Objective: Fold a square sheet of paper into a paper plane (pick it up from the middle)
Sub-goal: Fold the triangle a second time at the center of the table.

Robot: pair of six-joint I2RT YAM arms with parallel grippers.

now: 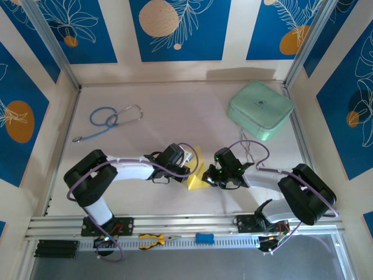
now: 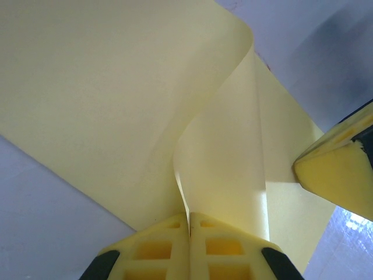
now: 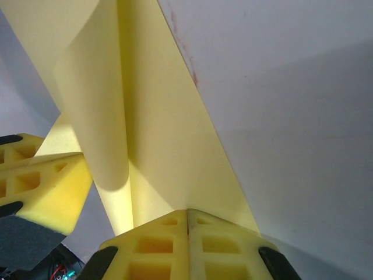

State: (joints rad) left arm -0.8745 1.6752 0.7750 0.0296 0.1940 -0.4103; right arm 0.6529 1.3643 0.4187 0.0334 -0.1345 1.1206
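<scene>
While both arms reach inward over the tabletop (image 1: 163,111), the left claw (image 1: 187,164) and the right claw (image 1: 208,175) meet at the square sheet of paper (image 1: 196,178), which sits between them, curled rather than flat.

Left wrist view: the left claw's fingers are pressed together, with an edge of the pale-yellow sheet pinched in the seam. The sheet rises from the tips and bends over in a loop. The right claw's yellow finger touches the sheet on the right.

Right wrist view: the right claw's fingers are likewise together, clamped on the sheet's edge. A rolled fold stands just left of the tips, and the left claw's finger lies against the paper beyond it.

Surface: matte, off-white, with shadow under both arms. A faint reddish smudge (image 3: 187,55) runs along the sheet's edge ahead of the right claw.

Room: cream walls carry blue panels with white leaf outlines and orange discs, and aluminium posts stand at the far corners. A mint-green case (image 1: 260,109) lies well beyond the right claw, and a stethoscope (image 1: 111,119) well beyond the left claw. Nearer than both claws, on the near rail (image 1: 186,221), rest yellow-handled pliers (image 1: 152,240) and a small blue object (image 1: 204,238).
</scene>
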